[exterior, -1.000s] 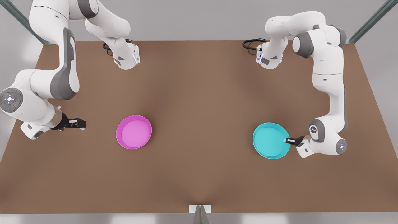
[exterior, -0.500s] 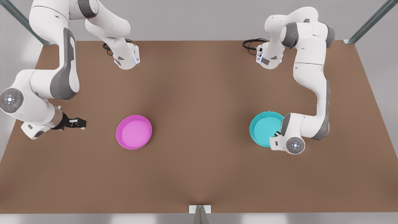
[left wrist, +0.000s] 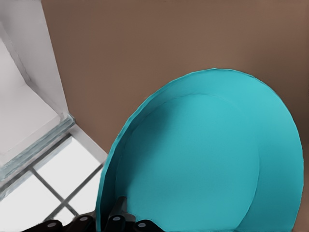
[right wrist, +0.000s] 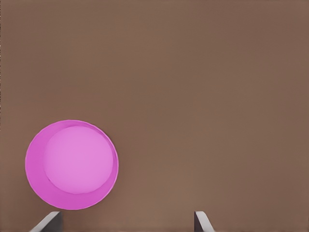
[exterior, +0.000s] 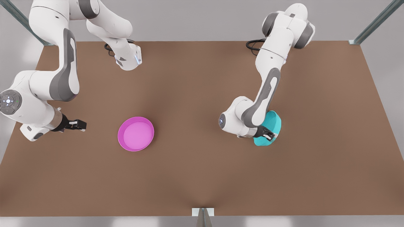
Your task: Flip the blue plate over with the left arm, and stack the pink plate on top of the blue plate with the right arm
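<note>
Right hand [exterior: 82, 125] waited with fingers apart, holding nothing, near the surface [exterior: 195, 176] edge at the front view's left, well apart from the pink plate [exterior: 136, 133] lying rim-up. Further right, left hand [exterior: 268, 136] was clamped on the blue plate [exterior: 274, 124] rim, plate tilted mid-flip off the surface. Risk, as I judged: thin rim pinch could slip while rotating, dropping the plate on edge or away; no readable writing anywhere.
</note>
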Controlling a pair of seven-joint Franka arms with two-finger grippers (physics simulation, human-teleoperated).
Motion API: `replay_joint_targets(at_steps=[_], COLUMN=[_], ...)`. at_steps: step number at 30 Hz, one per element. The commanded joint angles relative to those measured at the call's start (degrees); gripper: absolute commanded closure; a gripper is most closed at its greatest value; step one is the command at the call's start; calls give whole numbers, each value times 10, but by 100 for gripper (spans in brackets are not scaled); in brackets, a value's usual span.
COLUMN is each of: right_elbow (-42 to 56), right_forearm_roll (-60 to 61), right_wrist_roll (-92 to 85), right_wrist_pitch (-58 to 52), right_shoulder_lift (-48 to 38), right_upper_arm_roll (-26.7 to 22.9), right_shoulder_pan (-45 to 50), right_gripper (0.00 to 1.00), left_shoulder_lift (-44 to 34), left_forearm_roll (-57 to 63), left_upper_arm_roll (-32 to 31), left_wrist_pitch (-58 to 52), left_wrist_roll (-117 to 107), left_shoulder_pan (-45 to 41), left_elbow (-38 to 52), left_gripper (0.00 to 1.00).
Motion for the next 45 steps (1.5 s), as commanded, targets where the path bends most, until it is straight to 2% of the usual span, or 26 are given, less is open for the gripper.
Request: replay_joint_targets(at_steps=[1, 4, 9, 10, 13, 16, 20, 21, 34, 36, 37, 42, 45], right_elbow=[0, -1, -1, 0, 0, 0, 0, 0, 0, 1, 2, 1, 1], right_forearm_roll=[0, 0, 0, 0, 1, 1, 1, 1, 1, 1, 1, 1, 1], right_wrist_roll=[0, 0, 0, 0, -3, -4, -4, -4, -2, -2, -2, 0, 0], right_wrist_pitch=[0, 2, 4, 4, 2, 2, 4, 4, 4, 3, 3, 4, 4], right_shoulder_lift=[1, 1, 8, 10, 10, 10, 11, 11, 11, 11, 11, 11, 11], right_upper_arm_roll=[0, 0, 0, 0, 0, 0, 0, 0, 0, 0, 0, 0, 0], right_shoulder_pan=[0, -1, -2, -2, -2, -2, -1, -2, -1, -1, -1, -1, -1], right_gripper=[0, 0, 0, 0, 0, 0, 0, 0, 0, 0, 0, 0, 0], left_shoulder_lift=[2, 10, 27, 43, 88, 160, 188, 204, 257, 258, 257, 258, 255], left_forearm_roll=[48, 83, 99, 95, 96, 64, 52, 26, 12, 12, 11, -8, -94], left_upper_arm_roll=[1, 6, 71, 103, 128, 197, 234, 260, 268, 268, 268, 268, 270], left_wrist_pitch=[-4, -39, -112, -117, -135, -155, -152, -147, -132, -133, -132, -129, -98], left_wrist_roll=[-8, -33, -52, -57, -65, -64, -63, -63, -88, -89, -97, -169, -293], left_shoulder_pan=[-6, -49, -170, -204, -253, -334, -368, -389, -405, -405, -405, -406, -406], left_elbow=[0, 0, 1, 2, 24, 77, 90, 91, 92, 92, 92, 91, 99], left_gripper=[79, 79, 79, 79, 79, 79, 79, 79, 79, 71, 0, 0, 0])
